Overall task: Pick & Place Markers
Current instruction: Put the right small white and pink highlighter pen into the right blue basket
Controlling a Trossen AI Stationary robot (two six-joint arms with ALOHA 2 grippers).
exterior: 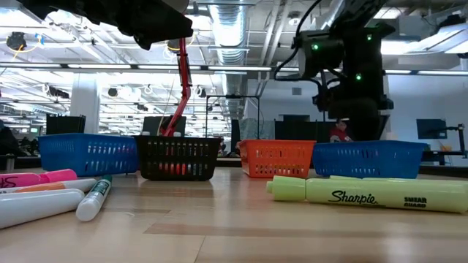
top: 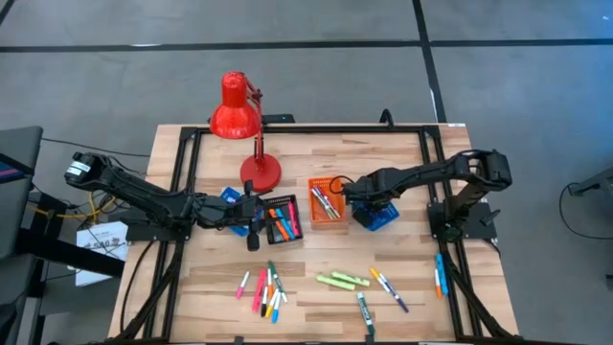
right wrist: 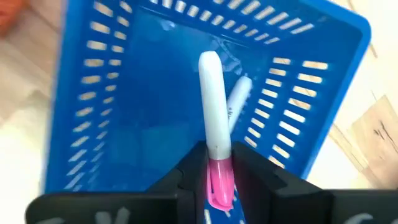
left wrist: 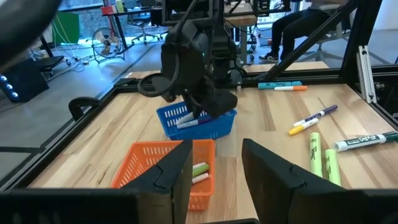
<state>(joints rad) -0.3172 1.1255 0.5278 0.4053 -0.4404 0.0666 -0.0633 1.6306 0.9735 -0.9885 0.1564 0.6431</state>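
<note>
A white marker with a pink end (right wrist: 214, 155) is pinched by the right hand (right wrist: 217, 171) directly over the blue tray (right wrist: 93, 93), ready for dropping; the left hand (left wrist: 214, 168), near the black tray, is spread.

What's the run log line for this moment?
right gripper: holds pink-capped marker over blue tray | left gripper: open, idle

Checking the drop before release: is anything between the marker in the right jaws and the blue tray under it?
Nothing visible. The right gripper holds the pink-capped white marker directly over the blue tray, where another marker lies aside.
</note>
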